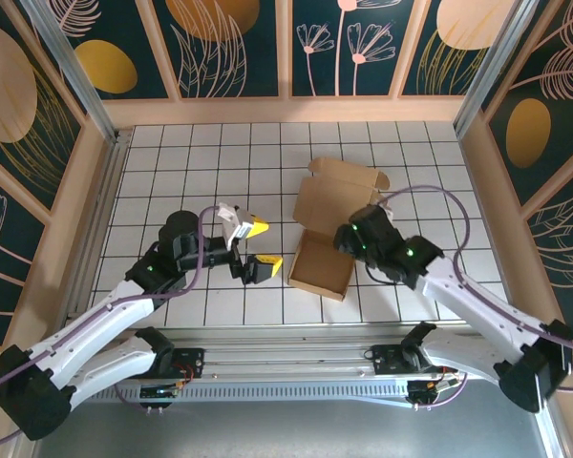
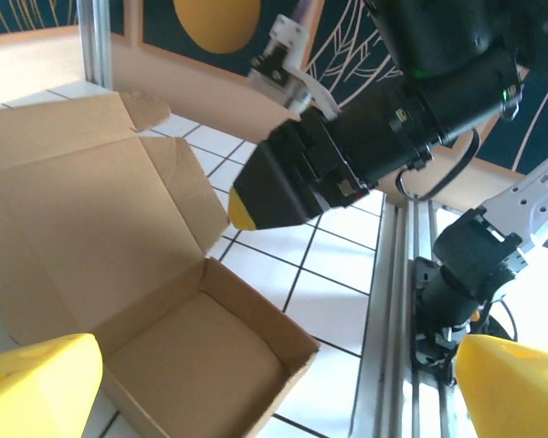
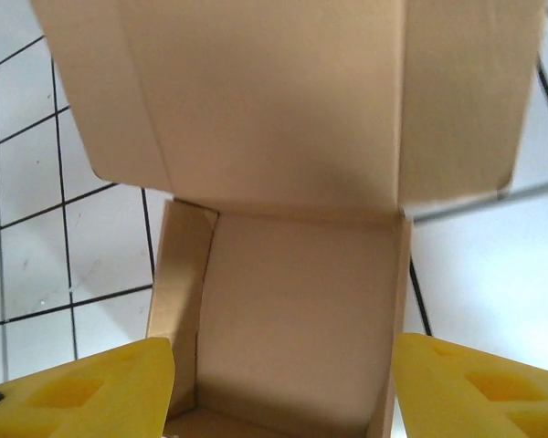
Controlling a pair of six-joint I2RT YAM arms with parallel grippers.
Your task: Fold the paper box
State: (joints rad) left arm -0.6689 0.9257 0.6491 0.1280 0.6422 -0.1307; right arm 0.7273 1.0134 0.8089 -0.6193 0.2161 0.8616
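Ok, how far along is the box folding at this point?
Done: the paper box has its tray walls standing. In hand: the right jaws hang open over the tray, holding nothing; the left jaws stand open beside it. Left: the lid is open and probably needs closing and tucking.

Paper box point(image 3: 297, 310) lid past upper edge

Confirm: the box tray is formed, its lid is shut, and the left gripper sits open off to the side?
No: the lid of the paper box is open, folded back from the tray, as the right wrist view shows. The tray is formed; the left gripper sits open off to the side.
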